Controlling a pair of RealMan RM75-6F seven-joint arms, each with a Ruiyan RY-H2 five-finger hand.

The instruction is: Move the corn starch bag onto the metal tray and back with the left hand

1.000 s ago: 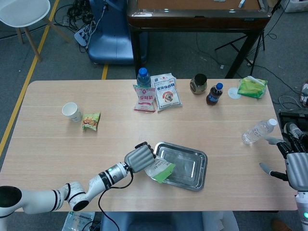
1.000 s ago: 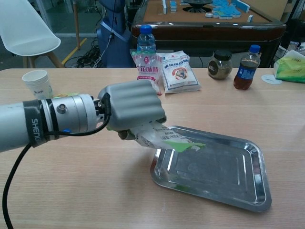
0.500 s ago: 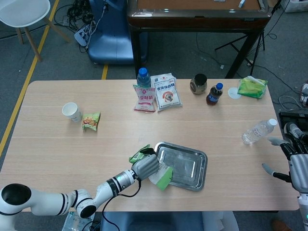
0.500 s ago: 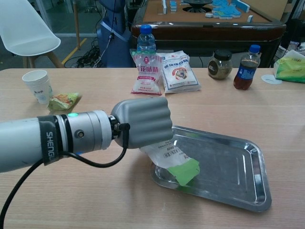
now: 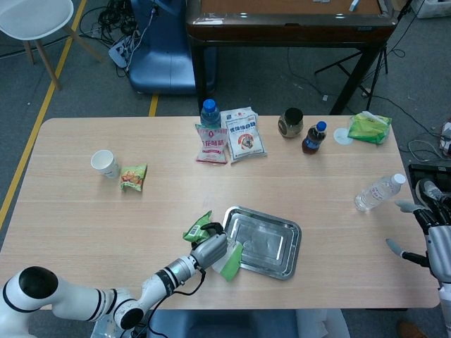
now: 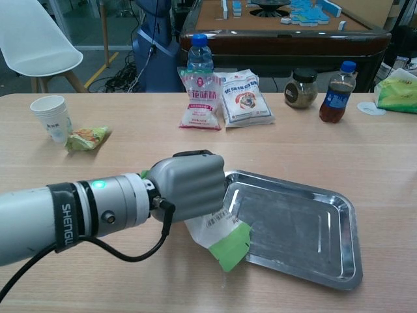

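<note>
Grey floor (image 5: 84,77), white chair (image 5: 32,17), dark table (image 5: 289,24).

corn starch bag (image 6: 218,236) mostly hidden by left robot hand (image 6: 189,184), right robot hand (image 5: 435,243) cut by frame edge

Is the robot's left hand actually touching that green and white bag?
Touching: chest view shows the left hand closed around the corn starch bag.

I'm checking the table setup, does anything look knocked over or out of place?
A clear water bottle stands upright near the table's right edge, as do the other bottles. The left hand holds the corn starch bag beside the metal tray.
</note>
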